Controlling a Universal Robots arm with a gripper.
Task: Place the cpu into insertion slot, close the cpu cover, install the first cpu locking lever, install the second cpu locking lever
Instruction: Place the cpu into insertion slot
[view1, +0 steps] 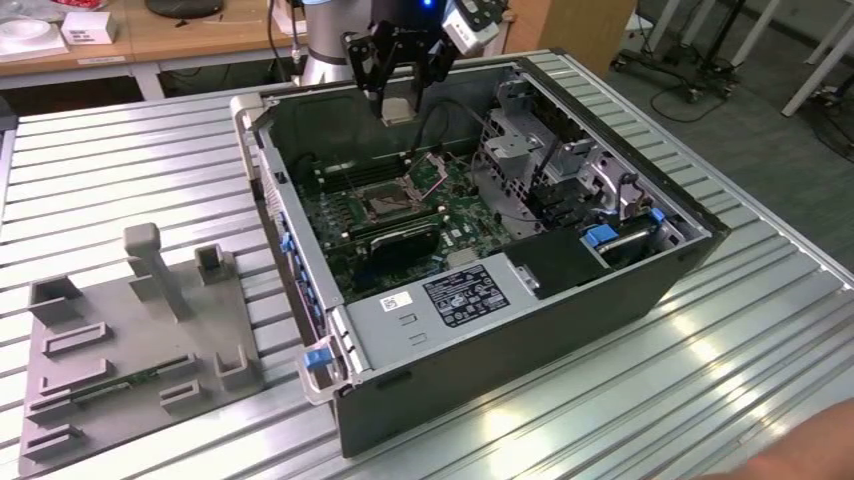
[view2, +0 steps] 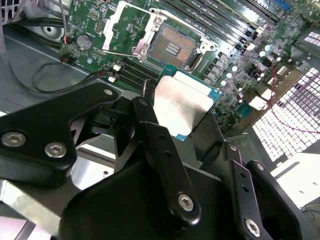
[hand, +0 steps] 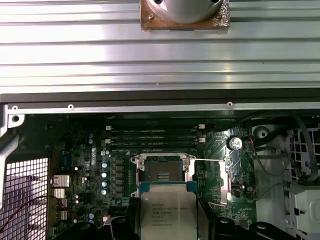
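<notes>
My gripper (view1: 398, 98) hangs over the back of the open computer case, shut on the cpu (view1: 396, 109), a pale silvery square chip. In both wrist views the cpu (view2: 180, 102) (hand: 167, 212) sits flat between the black fingers (view2: 150, 130), well above the green board and just beside the insertion slot (view2: 172, 47) (hand: 162, 175). The slot (view1: 387, 203) has a dark centre and a silvery rim and lies bare. The cpu cover (view1: 430, 172) (view2: 119, 27) stands swung open next to the slot.
Case walls (view1: 274, 190) ring the board. Long black memory slots (hand: 155, 137) run beside the socket. A metal drive cage (view1: 521, 160) stands at the exterior view's right, and a labelled power supply at the front middle of the case. A grey fixture tray (view1: 134, 340) lies on the slatted table.
</notes>
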